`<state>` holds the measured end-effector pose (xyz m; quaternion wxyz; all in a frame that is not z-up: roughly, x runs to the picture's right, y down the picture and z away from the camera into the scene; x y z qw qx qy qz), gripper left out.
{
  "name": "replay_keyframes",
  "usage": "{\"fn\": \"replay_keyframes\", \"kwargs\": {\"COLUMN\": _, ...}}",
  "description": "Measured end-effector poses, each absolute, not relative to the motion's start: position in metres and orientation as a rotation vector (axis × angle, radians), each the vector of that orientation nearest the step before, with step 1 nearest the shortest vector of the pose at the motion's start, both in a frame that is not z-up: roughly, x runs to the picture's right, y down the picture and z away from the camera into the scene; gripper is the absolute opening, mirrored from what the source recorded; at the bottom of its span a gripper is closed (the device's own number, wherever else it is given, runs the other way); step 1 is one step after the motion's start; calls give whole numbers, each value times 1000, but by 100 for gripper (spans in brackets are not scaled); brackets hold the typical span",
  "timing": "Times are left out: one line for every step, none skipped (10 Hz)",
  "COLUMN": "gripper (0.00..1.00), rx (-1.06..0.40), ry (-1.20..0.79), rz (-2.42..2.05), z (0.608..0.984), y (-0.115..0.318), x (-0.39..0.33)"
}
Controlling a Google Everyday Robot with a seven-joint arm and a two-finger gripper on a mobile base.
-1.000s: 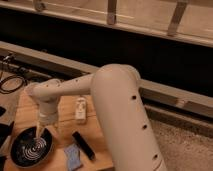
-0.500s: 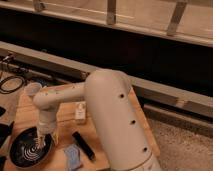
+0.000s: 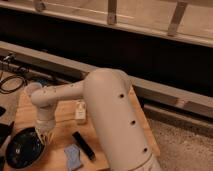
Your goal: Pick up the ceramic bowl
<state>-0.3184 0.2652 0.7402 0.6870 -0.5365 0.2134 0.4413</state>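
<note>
While the arm [image 3: 107, 120] fills the middle of my view, I log the gripper [image 3: 44, 136] low at the left, hanging from the white wrist right at the upper right rim of the ceramic bowl [image 3: 23, 149]. Its tip overlaps that rim from my angle; whether it actually touches, I cannot tell, but its jaws are nearly shut and still closing. The bowl sits at the near left corner of the wooden table [image 3: 64, 114], close to the table's left edge and to the bottom of my view, so little room remains on those two sides. To the right of the bowl lie a slim black object [image 3: 83, 145] and, nearer to me, a small blue object [image 3: 73, 156], both apart from the bowl with bare wood between. A small white object [image 3: 81, 110] stands farther back near mid-table, just beside the forearm. Black cables [image 3: 11, 83] coil on the floor off the far left edge. Behind the table run a dark wall [image 3: 120, 50] and a railing [image 3: 112, 12].
</note>
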Motion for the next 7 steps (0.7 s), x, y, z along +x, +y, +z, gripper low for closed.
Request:
{"fn": "replay_keyframes", "kwargs": {"gripper": 4, "rx": -1199, "ry": 466, "rz": 979, "z": 736, "y": 259, "x": -318}}
{"fn": "replay_keyframes", "kwargs": {"gripper": 4, "rx": -1195, "ry": 449, "rz": 967, "z": 734, "y": 252, "x": -318}}
{"fn": "replay_keyframes", "kwargs": {"gripper": 4, "rx": -1194, "ry": 445, "rz": 960, "z": 733, "y": 249, "x": -319}}
{"fn": "replay_keyframes", "kwargs": {"gripper": 4, "rx": -1194, "ry": 431, "rz": 953, "z": 731, "y": 245, "x": -322}}
{"fn": "replay_keyframes", "kwargs": {"gripper": 4, "rx": -1190, "ry": 418, "rz": 948, "z": 726, "y": 236, "x": -324}}
{"fn": "replay_keyframes", "kwargs": {"gripper": 4, "rx": -1186, "ry": 407, "rz": 943, "z": 721, "y": 230, "x": -325}}
{"fn": "replay_keyframes", "kwargs": {"gripper": 4, "rx": -1182, "ry": 395, "rz": 934, "z": 719, "y": 225, "x": -327}}
